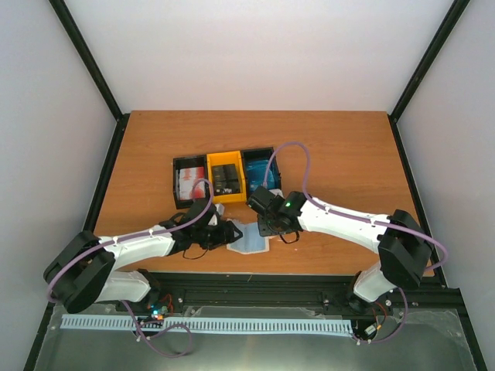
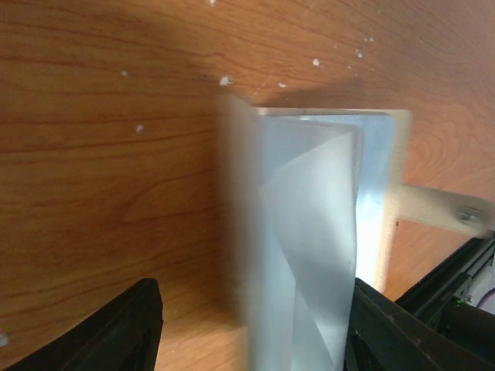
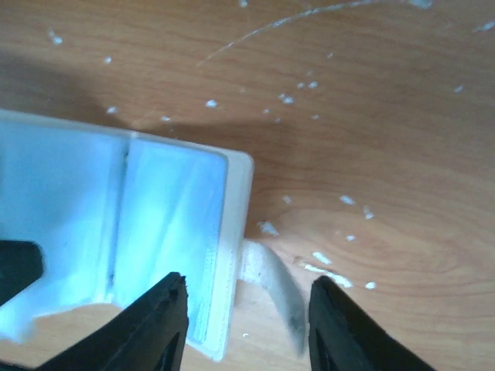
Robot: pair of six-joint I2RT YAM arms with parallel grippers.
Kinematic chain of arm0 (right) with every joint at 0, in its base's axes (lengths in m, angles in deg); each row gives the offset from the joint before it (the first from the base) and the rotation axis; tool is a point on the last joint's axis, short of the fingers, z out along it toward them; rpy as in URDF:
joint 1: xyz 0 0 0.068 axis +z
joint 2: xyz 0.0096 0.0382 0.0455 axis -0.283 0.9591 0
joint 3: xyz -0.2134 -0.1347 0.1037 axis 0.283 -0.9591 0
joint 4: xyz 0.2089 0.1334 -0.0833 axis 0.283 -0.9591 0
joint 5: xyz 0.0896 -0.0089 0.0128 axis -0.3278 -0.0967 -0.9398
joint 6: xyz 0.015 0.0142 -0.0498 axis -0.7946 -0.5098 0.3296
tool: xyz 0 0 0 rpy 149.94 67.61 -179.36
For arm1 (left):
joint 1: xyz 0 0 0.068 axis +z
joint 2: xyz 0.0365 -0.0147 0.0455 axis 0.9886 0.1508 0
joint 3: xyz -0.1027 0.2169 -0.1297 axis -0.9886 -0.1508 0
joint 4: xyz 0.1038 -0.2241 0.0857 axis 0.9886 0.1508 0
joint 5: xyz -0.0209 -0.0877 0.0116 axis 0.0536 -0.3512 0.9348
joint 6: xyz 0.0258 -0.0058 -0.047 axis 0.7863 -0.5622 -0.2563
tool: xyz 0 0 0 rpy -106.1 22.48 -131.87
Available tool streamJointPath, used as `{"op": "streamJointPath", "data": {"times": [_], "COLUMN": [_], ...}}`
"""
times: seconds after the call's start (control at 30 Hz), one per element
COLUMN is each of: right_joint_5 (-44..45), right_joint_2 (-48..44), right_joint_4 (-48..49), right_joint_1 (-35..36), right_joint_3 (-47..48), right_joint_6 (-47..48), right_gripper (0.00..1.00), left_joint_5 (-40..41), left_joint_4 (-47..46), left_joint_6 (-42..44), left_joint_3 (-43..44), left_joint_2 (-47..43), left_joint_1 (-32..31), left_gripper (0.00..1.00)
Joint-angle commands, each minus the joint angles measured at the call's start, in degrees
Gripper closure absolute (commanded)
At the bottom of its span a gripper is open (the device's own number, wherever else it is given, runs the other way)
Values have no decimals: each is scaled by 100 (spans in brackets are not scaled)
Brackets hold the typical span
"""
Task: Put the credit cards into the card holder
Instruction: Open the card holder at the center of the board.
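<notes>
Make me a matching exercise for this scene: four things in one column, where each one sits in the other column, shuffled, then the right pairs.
Things
1. red-and-white cards
2. black cards
3. blue cards
4. card holder

Places
A. lying open on the table
B. right compartment of the tray
C. left compartment of the tray
D. yellow middle compartment of the tray

Pairs: 1-C, 2-D, 3-B, 4-A

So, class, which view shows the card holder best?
Right wrist: the card holder lies open, pockets and snap tab clear. Top external shows it small, partly covered; left wrist, close and blurred.
</notes>
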Motion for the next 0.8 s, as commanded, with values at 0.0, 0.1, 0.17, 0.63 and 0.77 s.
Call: {"op": "streamJointPath", "data": {"times": [0.0, 0.1, 0.17, 0.63, 0.77], "right_joint_5": [593, 496, 243, -1356, -1079], "right_joint_2": [-146, -271, -248, 1220, 1770], "right_joint_4": [-290, -72, 141, 1368, 1045], "right_joint_1": [-27, -22, -22, 110, 216], "right_joint_3": [207, 250, 243, 773, 1075], "right_joint_6": [-148, 7, 178, 663, 555], "right_gripper": [53, 52, 52, 65, 65], "left_joint_5": [331, 470, 609, 996, 1073], "left_joint_4": [415, 614, 840, 1433, 1478], "left_joint_6": [187, 234, 254, 133, -33], "left_joint_3": [277, 347, 407, 361, 299], "left_joint_2": [-95, -73, -84, -376, -563], "left_joint_1": [50, 50, 50, 49, 51], "left_gripper": [37, 37, 37, 36, 34]}}
